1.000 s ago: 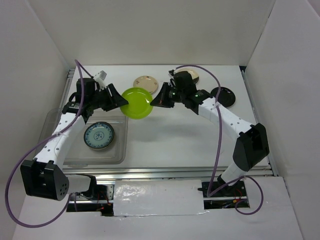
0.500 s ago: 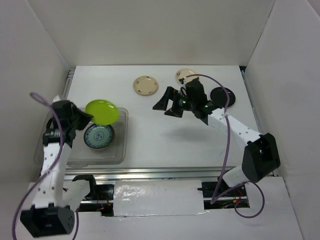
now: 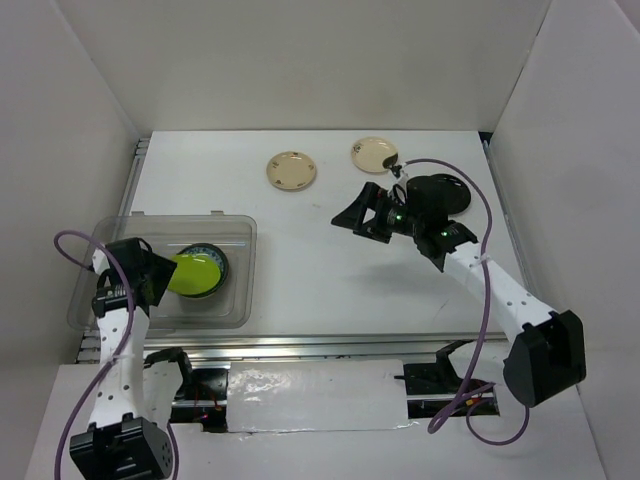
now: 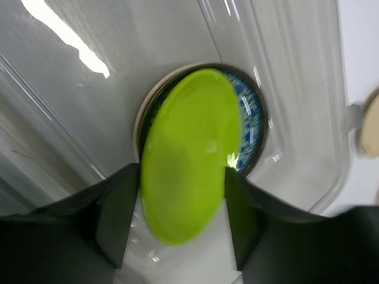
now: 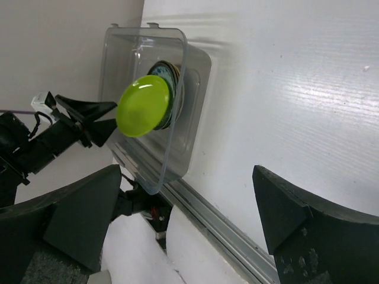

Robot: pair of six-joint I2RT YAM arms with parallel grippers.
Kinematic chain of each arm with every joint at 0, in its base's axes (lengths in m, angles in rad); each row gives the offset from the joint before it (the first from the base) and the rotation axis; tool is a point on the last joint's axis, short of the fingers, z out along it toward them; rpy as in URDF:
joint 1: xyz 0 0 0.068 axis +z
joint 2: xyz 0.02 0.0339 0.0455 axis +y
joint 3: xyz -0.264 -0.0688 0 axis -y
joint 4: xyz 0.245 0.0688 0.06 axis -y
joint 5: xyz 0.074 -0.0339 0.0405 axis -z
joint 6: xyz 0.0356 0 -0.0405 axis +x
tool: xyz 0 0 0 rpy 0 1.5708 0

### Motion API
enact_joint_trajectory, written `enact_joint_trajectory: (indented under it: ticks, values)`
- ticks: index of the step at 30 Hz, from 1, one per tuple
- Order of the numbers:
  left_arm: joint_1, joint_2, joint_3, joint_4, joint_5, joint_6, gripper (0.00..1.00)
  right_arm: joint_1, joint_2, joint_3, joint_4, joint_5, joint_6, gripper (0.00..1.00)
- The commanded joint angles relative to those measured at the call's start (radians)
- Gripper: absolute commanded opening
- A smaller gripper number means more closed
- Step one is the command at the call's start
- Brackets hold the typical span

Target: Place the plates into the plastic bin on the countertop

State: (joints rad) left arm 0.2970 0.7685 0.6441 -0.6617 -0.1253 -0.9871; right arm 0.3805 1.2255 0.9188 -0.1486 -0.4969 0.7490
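Left tool [image 4: 180, 207] has let go of the lime plate [image 4: 189, 154], tilted just above the blue plate [image 4: 251, 118] in the bin [image 3: 235, 300], likely to stack them. Over the tabletop [image 3: 300, 260], the right tool [image 3: 350, 215] hangs wide, empty.

A lime-green round plate [image 3: 192, 274] is steeply tilted, just released from the left gripper's [image 4: 180, 177] jaws. It is over a blue-patterned plate [image 4: 251, 121] lying flat in the clear rectangular plastic bin [image 3: 236, 228]. Two cream plates [image 3: 291, 170] [image 3: 373, 154] and a glossy black plate [image 3: 447, 190] lie across the white tabletop [image 3: 300, 260].
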Motion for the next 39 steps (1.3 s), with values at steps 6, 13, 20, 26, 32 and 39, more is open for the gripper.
enact_joint_trajectory:
  ticks: [6,13,20,26,32,39]
  values:
    - [0.011,-0.012,0.092,-0.016,0.085,0.14,0.99,-0.097,-0.089,-0.029,0.003,-0.016,-0.043,1.0]
    - [-0.081,-0.055,0.146,-0.032,0.271,0.304,0.99,-0.299,-0.103,-0.254,0.144,0.249,0.212,1.0]
    - [-0.342,0.069,0.285,0.005,0.362,0.395,0.99,-0.457,0.081,-0.273,0.424,0.494,0.392,1.0]
    - [-0.501,0.141,0.405,0.048,0.32,0.424,0.99,-0.54,0.334,-0.137,0.434,0.619,0.481,1.0]
    - [-0.544,0.187,0.46,0.057,0.303,0.447,0.99,-0.603,0.488,-0.054,0.428,0.656,0.553,0.98]
    - [-0.552,0.212,0.506,0.051,0.277,0.458,0.99,-0.646,0.649,0.118,0.296,0.58,0.578,0.84]
